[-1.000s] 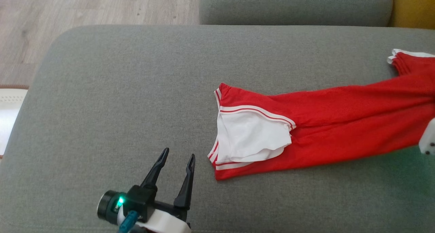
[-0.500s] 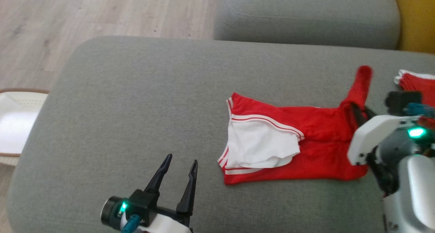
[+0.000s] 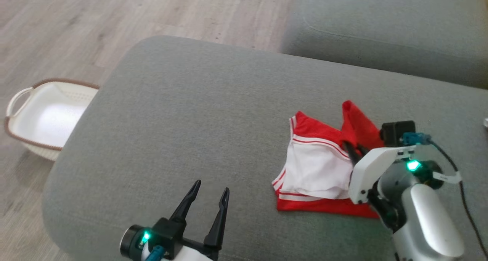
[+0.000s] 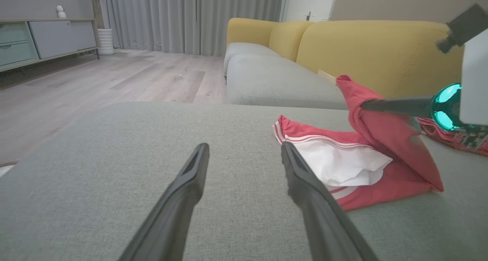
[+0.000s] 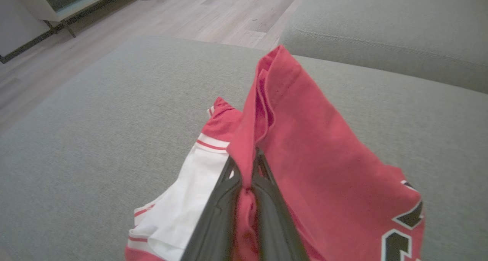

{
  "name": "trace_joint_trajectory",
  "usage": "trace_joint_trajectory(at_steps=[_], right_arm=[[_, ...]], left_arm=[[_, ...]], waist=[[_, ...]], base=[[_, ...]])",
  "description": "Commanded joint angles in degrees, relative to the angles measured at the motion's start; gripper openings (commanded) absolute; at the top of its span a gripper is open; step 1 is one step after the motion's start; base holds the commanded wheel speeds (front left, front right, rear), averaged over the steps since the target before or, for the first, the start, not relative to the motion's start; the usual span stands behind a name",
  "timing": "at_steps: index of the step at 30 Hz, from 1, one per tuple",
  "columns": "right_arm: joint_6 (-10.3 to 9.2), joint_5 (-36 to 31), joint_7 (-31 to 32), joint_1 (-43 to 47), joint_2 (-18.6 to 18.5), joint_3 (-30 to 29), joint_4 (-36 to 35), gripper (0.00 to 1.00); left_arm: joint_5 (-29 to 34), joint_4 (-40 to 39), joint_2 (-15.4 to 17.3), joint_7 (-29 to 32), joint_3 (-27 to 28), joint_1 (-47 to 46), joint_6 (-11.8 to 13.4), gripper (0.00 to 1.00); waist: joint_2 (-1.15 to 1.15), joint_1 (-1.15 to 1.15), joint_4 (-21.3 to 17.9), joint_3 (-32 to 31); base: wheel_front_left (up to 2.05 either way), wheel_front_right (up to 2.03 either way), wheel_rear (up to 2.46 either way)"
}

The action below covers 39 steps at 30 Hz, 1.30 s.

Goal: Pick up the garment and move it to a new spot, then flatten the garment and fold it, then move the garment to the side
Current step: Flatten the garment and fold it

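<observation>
A red garment with white trim and a white inner panel lies on the grey cushion, its right part lifted and doubled back over the rest. My right gripper is shut on a pinched red fold of the garment, which drapes up over the fingers. In the left wrist view the fold hangs from that gripper's finger. My left gripper stands open at the cushion's near edge, left of the garment, with nothing between its fingers.
A white basket with a brown rim sits on the wooden floor left of the cushion. A second grey cushion lies beyond, and a yellow sofa back behind it. Another red garment lies at the right.
My right gripper has carried the garment's right end leftward, folding it over toward the white panel. The head camera has swung, bringing the basket into view. The left gripper stays open.
</observation>
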Motion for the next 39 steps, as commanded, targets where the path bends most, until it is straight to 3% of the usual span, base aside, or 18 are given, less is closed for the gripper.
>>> trace_joint_trajectory(at_steps=[1,17,18,19,23,27,34,39], right_arm=[[-0.11,2.3,-1.6,-4.0,0.4,2.7,0.1,0.0],[-0.11,8.1,-6.7,-10.3,0.4,8.9,14.5,0.0],[-0.11,8.6,-6.9,-10.4,0.4,9.0,15.0,0.79],[-0.11,9.4,-7.4,-10.6,0.4,9.1,15.2,1.0],[-0.11,11.0,-13.1,-10.2,0.4,9.3,13.3,1.0],[-0.11,9.1,-19.1,-7.3,0.4,5.1,10.9,1.0],[-0.11,3.2,-25.2,-0.9,-1.4,-2.9,5.5,1.0],[-0.11,3.0,-31.4,2.4,-2.9,-3.3,3.3,1.0]], left_arm=[[0.6,-1.6,-0.6,-0.7,1.3,-2.0,-0.3,1.0],[0.3,-0.9,-0.6,-0.7,0.1,-2.8,-0.5,1.0],[0.3,-0.9,-0.6,-0.7,0.1,-2.8,-0.4,1.0],[0.2,-0.9,-0.6,-0.7,0.2,-2.8,-0.3,1.0],[0.1,-0.8,-0.6,-0.7,0.3,-2.5,0.0,1.0],[0.1,-1.2,-0.6,-0.7,1.1,-1.8,0.4,1.0],[0.8,-2.1,-0.6,-0.7,2.9,-1.6,0.4,1.0],[0.5,-2.9,-0.6,-0.7,4.9,-1.4,0.7,1.0]], waist=[[0.0,0.0,1.8,-0.4],[0.0,0.0,6.0,1.0],[0.0,0.0,5.9,1.1],[0.0,0.0,5.7,1.1],[0.0,0.0,4.4,0.5],[0.0,0.0,1.4,-0.1],[0.0,0.0,-6.4,0.0],[0.0,0.0,-12.2,0.1]], base=[[0.0,0.0,0.0],[0.0,0.0,0.0],[0.0,0.0,0.0],[0.0,0.0,0.0],[0.0,0.0,0.0],[0.0,0.0,0.0],[0.0,0.0,0.0],[0.0,0.0,0.0]])
